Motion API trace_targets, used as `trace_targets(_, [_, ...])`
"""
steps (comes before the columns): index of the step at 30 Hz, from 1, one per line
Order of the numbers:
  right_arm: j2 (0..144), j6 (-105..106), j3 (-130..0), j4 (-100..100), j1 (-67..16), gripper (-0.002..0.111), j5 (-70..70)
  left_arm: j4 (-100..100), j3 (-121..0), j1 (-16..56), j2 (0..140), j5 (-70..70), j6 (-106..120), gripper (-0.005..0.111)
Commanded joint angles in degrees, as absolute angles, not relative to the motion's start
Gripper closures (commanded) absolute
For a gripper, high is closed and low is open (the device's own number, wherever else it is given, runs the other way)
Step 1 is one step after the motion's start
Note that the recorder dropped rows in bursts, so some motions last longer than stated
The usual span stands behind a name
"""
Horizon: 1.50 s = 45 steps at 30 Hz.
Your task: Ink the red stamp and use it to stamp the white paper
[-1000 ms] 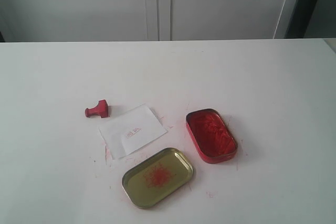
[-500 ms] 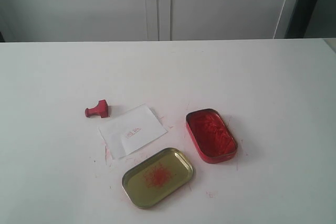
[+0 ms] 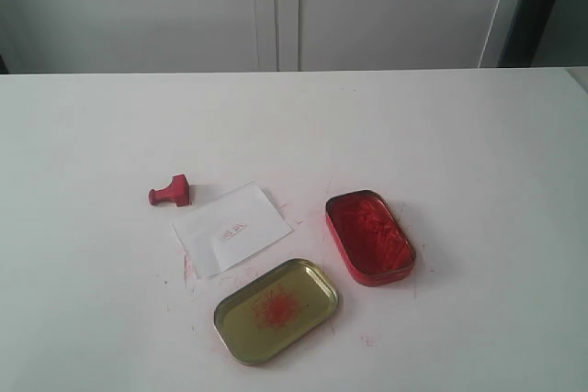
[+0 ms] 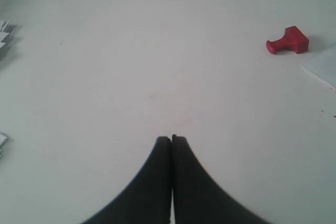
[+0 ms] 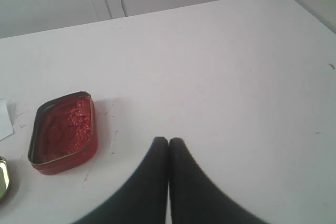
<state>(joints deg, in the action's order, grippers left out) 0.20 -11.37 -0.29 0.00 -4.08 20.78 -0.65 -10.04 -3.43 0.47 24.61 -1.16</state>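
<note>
A: Nothing in hand yet. Left pincer [image 4: 171,139] pressed shut and empty above bare bench [image 3: 459,135]; right pincer [image 5: 168,141] likewise closed, gripping nothing.

B: And the red stamp [image 3: 170,193]?

A: Lying on its side, knob pointing away from the white paper [image 3: 231,228], just beside the sheet's far left corner. Small red imprint visible on that paper. Seen from the left wrist too: red stamp [image 4: 287,41] well off from the fingertips.

B: So, judging by that, either at the very start or right after a finished round. Can't say which.

A: Agreed. Next move, most likely: open the left pincer, reach over, take the knob, set the block upright.

B: Then across to the red ink tin [image 3: 369,237], open, to the right of the paper. Gold lid [image 3: 277,310] smeared red, near the paper's front edge.

A: Bench white, speckled with red ink around the paper. Behind, pale cabinet doors [image 3: 276,6], dark strip at the right.
</note>
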Motion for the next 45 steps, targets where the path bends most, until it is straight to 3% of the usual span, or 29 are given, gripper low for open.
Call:
trace_targets(1, [0.0, -11.3, 0.0, 0.0, -4.4, 0.108, 20.0, 0.0, -9.7, -1.8, 0.0, 25.0, -1.5, 0.107])
trace_targets(21, [0.0, -11.3, 0.0, 0.0, -4.4, 0.108, 20.0, -0.3, -0.6, -1.4, 0.0, 20.8, -1.2, 0.107])
trace_targets(45, [0.0, -11.3, 0.0, 0.0, -4.4, 0.108, 20.0, -0.3, -0.6, -1.4, 0.0, 20.8, -1.2, 0.107])
